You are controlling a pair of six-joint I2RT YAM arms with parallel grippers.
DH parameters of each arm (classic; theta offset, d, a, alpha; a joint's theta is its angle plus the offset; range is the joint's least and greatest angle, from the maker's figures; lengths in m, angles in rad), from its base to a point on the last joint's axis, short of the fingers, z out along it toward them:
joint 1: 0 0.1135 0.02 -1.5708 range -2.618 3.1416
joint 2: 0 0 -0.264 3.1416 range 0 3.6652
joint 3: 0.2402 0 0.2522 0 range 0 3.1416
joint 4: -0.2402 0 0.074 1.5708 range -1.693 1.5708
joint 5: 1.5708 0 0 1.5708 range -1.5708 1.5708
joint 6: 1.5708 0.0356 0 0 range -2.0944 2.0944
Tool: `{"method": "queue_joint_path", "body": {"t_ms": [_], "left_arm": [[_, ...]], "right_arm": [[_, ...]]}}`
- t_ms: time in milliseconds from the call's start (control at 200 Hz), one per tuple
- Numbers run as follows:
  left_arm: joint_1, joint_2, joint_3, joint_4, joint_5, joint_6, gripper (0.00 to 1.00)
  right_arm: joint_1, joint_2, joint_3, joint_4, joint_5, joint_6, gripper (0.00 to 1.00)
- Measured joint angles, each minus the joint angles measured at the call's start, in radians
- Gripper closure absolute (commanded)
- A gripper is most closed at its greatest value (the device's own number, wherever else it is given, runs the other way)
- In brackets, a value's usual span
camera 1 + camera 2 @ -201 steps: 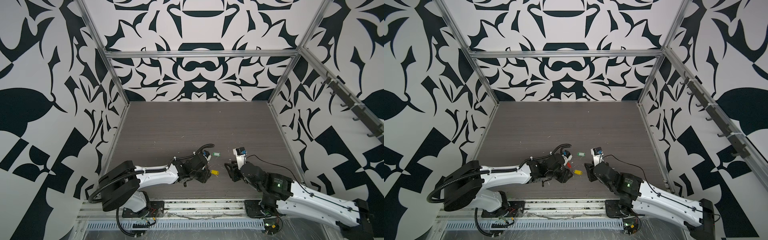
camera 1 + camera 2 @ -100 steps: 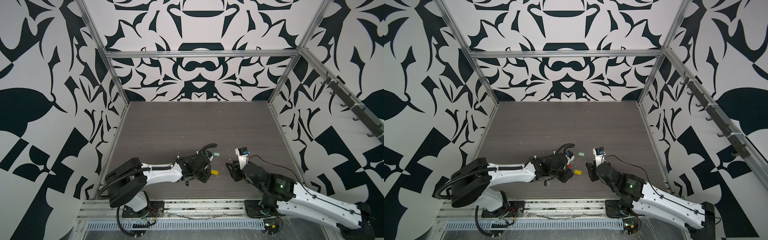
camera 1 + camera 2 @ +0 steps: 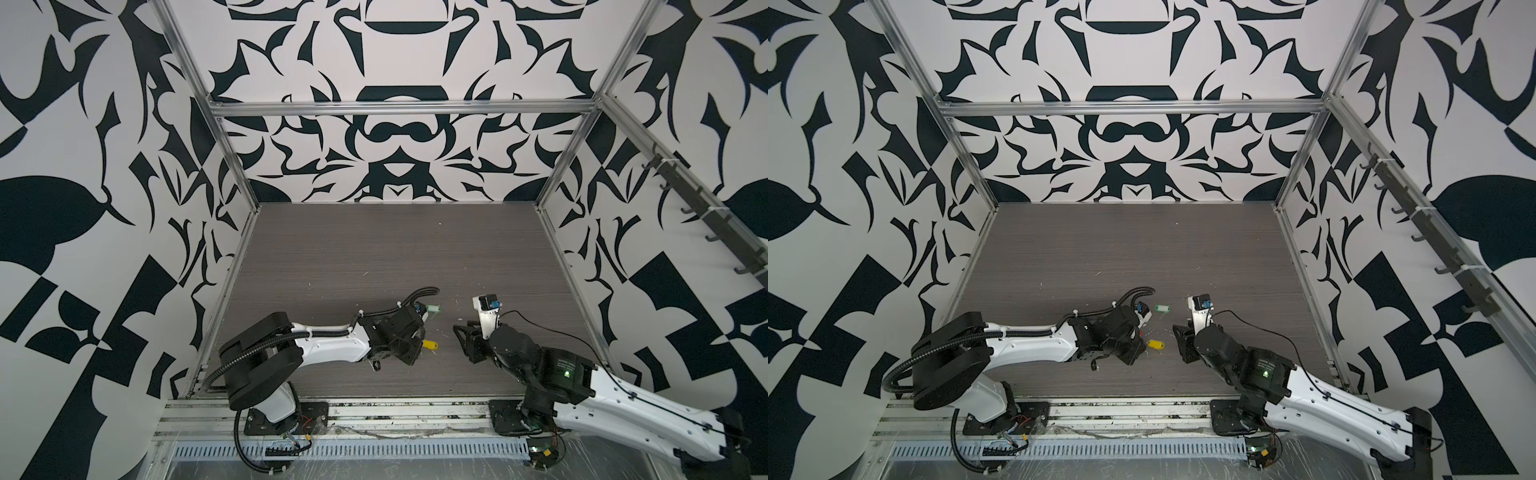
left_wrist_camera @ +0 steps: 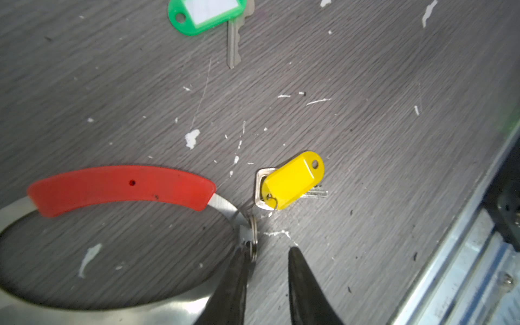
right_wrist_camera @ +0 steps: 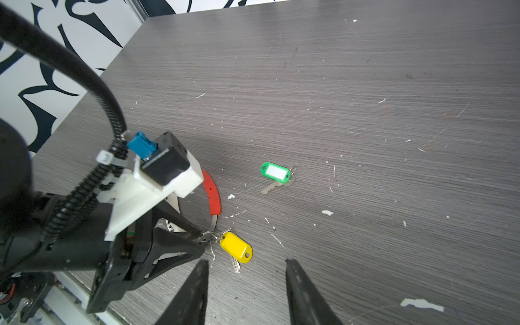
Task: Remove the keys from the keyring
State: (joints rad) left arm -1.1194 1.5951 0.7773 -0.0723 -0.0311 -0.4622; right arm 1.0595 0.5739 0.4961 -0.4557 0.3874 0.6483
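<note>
The keyring point(image 4: 168, 306) is a grey metal hoop lying on the table, with a curved red strip point(image 4: 121, 185) along its band. The hoop also shows in the right wrist view point(image 5: 215, 222). A small split ring point(image 4: 254, 237) at the hoop's end links to the yellow-tagged key point(image 4: 292, 180). The green-tagged key point(image 4: 206, 14) lies apart, free of the hoop. My left gripper point(image 4: 267, 250) is open a narrow way, one fingertip point(image 4: 242, 253) touching the split ring. My right gripper point(image 5: 247, 261) is open and empty, well above the table, to the right of the yellow tag point(image 5: 236, 247).
Both top views show the two arms near the table's front edge, either side of the yellow tag point(image 3: 430, 344) and green tag point(image 3: 1163, 308). The metal front rail point(image 4: 464, 267) runs close beside the left gripper. Patterned walls enclose the table.
The left jaws have narrowed beside the split ring, and the left arm has shifted slightly right. The right arm has barely moved. The keys lie where they were.
</note>
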Motion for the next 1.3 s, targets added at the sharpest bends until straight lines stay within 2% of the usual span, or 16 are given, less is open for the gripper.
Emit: {"method": "queue_joint_path", "body": {"t_ms": [510, 900, 1300], "left_arm": [[0.000, 0.027, 0.027, 0.005, -0.014, 0.025, 1.00], [0.000, 0.019, 0.027, 0.000, -0.018, 0.018, 1.00], [0.024, -0.090, -0.007, 0.008, 0.016, 0.005, 1.00]], "right_arm": [[-0.005, -0.024, 0.000, -0.008, -0.006, 0.007, 0.53], [-0.005, -0.023, 0.000, -0.019, -0.010, 0.007, 0.53], [-0.005, -0.014, 0.000, -0.019, -0.028, 0.006, 0.53]]}}
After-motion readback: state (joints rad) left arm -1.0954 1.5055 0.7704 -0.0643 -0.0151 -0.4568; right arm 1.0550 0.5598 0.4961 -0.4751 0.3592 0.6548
